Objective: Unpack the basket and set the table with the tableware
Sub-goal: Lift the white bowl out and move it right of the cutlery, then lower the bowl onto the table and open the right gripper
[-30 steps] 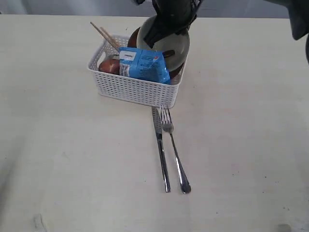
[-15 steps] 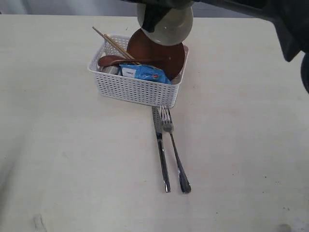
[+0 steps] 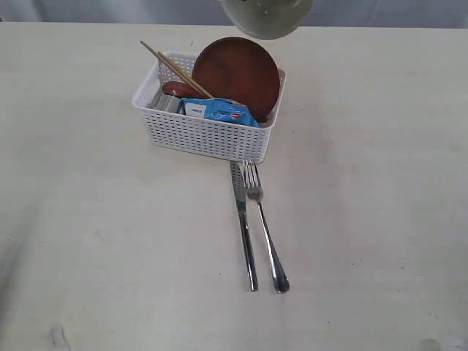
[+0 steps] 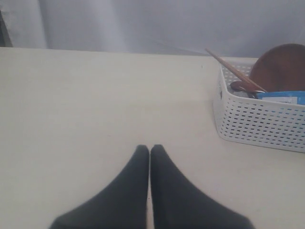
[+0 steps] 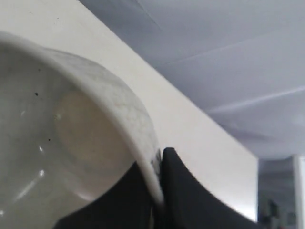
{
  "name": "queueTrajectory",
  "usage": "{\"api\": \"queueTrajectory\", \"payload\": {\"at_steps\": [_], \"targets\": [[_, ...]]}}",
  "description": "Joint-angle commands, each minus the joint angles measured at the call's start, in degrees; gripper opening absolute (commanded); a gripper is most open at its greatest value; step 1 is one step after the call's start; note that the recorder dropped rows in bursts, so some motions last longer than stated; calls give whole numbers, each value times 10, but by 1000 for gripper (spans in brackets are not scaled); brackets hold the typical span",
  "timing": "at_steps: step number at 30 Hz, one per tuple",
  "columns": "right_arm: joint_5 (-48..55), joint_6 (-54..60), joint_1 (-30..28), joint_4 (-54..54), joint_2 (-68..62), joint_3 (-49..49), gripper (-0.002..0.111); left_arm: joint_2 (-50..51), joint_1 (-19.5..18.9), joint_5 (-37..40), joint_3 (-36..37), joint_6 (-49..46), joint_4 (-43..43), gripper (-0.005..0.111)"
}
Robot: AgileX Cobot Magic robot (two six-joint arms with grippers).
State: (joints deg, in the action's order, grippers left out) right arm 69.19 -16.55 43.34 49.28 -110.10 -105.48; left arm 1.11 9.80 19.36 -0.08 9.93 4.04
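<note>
The white lattice basket [image 3: 208, 131] [image 4: 259, 121] stands at the table's far middle. In it lean the round brown plate [image 3: 238, 72] [image 4: 281, 69], two chopsticks [image 3: 175, 67] [image 4: 233, 69], a dark wooden spoon [image 3: 178, 88] and a blue snack packet [image 3: 219, 111]. The cream bowl [image 3: 267, 16] [image 5: 62, 129] hangs high above the basket, at the exterior view's top edge. My right gripper [image 5: 157, 164] is shut on its rim, one finger inside and one outside. A steel knife [image 3: 243, 227] and fork [image 3: 265, 227] lie side by side in front of the basket. My left gripper [image 4: 149, 151] is shut and empty, over bare table [image 4: 95, 105].
Pale tabletop [image 3: 95, 219] spreads to the left, right and front of the basket. A grey backdrop runs behind the table's far edge.
The bowl has risen out of the basket to the top of the exterior view, and the right arm has left that view. The snack packet settled lower, uncovering the plate.
</note>
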Motion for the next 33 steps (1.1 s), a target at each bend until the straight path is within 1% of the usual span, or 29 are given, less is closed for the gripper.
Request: {"api": "queueTrajectory", "payload": {"at_steps": [1,3,6,9,14,19,20,22,24,26,29,31,33], "targets": [[8,43,-70,-190,48,-1,0,2,2,-6,1,3,0,1],[8,58,-103,-271,74,15,0,2,2,-6,1,3,0,1],[8,59,-140,-302,123,71,0,2,2,-6,1,3,0,1],[8,56,-165,-330,186,167,0,2,2,-6,1,3,0,1],[8,58,-172,-396,279,328,0,2,2,-6,1,3,0,1],[8,58,-172,-461,301,457,0,2,2,-6,1,3,0,1],[0,58,-172,-479,301,482,0,2,2,-6,1,3,0,1],[-54,65,-172,-515,301,527,0,2,2,-6,1,3,0,1],[-108,72,-172,-536,301,559,0,2,2,-6,1,3,0,1],[-139,69,-172,-531,301,580,0,2,2,-6,1,3,0,1],[-155,65,-172,-518,299,601,0,2,2,-6,1,3,0,1],[-173,62,-181,-517,298,614,0,2,2,-6,1,3,0,1],[-198,54,-203,-518,298,626,0,2,2,-6,1,3,0,1]]}}
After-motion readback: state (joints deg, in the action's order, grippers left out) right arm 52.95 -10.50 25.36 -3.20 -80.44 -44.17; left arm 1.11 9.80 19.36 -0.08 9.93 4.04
